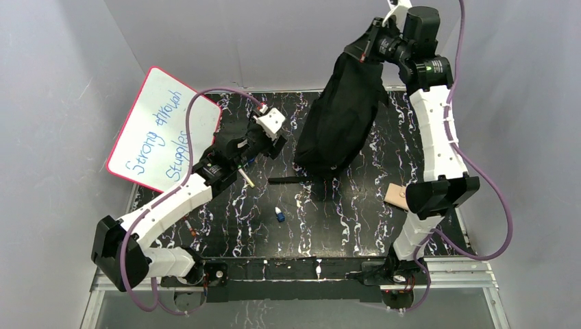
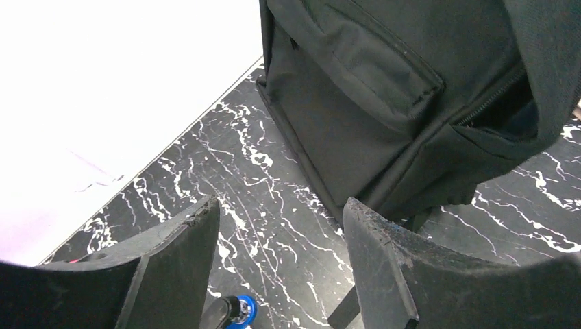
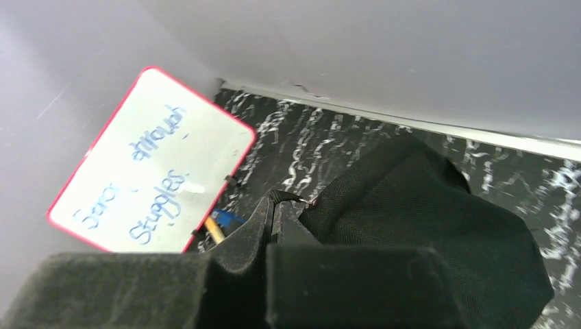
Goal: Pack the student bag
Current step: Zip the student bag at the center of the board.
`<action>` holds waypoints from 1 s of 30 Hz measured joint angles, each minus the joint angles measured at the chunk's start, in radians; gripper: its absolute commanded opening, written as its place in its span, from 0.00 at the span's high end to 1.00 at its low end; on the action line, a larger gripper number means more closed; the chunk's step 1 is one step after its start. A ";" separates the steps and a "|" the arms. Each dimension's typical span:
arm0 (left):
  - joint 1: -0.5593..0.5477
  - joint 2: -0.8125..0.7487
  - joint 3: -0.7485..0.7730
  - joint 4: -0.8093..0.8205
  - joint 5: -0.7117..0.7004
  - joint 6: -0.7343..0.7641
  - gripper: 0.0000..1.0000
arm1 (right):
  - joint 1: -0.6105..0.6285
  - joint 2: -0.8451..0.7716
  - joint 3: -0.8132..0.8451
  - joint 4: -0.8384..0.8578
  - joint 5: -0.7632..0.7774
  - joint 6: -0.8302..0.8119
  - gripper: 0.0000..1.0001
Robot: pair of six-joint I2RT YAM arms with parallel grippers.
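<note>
Top view, centre to upper right: bag [image 1: 339,123], big, black, soft, bottom edge down on desk [image 1: 329,219], top end pulled up and leaning toward upper right corner. Right tool [image 3: 274,202] up there at bag's top, fingers pressed together, pinched on a fold of black fabric; in right wrist view, fabric bunched right at fingertips and spreading out to lower right of frame. Left tool [image 2: 279,205] left of centre in top view, low over desk, pointed at bag's lower end, near but not touching. Left wrist view: both fingers [image 2: 185,240] wide apart, nothing between, only marbled black-and-white desk in the gap. Same view, upper right: bag's lower corner on desk, flat front pocket with stitched flap, zip line partly gaping at right edge. Whiteboard [image 1: 164,130], red rim, blue handwriting, upper left of top view, propped tilted against left wall, lower edge at desk's left side. Thin stick [image 1: 245,179], pen or pencil, cannot tell which, just below left tool, lying on desk. Black strip [image 1: 288,180] flat on desk just below bag's bottom; part of bag or loose, cannot tell. Small blue-capped item [image 1: 279,214] centre of desk, apart from everything; blue end at bottom edge of left wrist view is another thing. Tan flat card [image 1: 396,194] right side of desk, partly hidden by right arm's elbow. Small dark reddish bit [image 1: 188,226] lower left of desk beside left arm, too small to identify.
</note>
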 measured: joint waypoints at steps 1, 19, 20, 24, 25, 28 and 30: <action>0.002 -0.004 0.000 -0.002 -0.009 0.002 0.36 | 0.013 0.005 0.013 -0.001 -0.017 0.000 1.00; -0.069 0.110 0.000 0.091 0.144 -0.101 0.38 | 0.211 0.059 0.101 0.010 -0.135 0.052 1.00; -0.097 0.133 0.000 0.101 0.147 -0.106 0.38 | 0.219 0.059 0.101 0.011 -0.135 0.053 1.00; -0.211 0.225 0.000 0.179 0.139 -0.118 0.37 | 0.235 0.059 0.101 0.010 -0.135 0.053 1.00; -0.233 0.249 0.003 0.201 0.130 -0.119 0.37 | 0.237 0.059 0.101 0.010 -0.135 0.053 1.00; -0.278 0.334 0.062 0.251 0.103 -0.114 0.36 | 0.251 0.059 0.101 0.005 -0.139 0.051 1.00; -0.293 0.383 0.112 0.276 0.087 -0.106 0.35 | 0.260 0.059 0.101 0.004 -0.138 0.051 1.00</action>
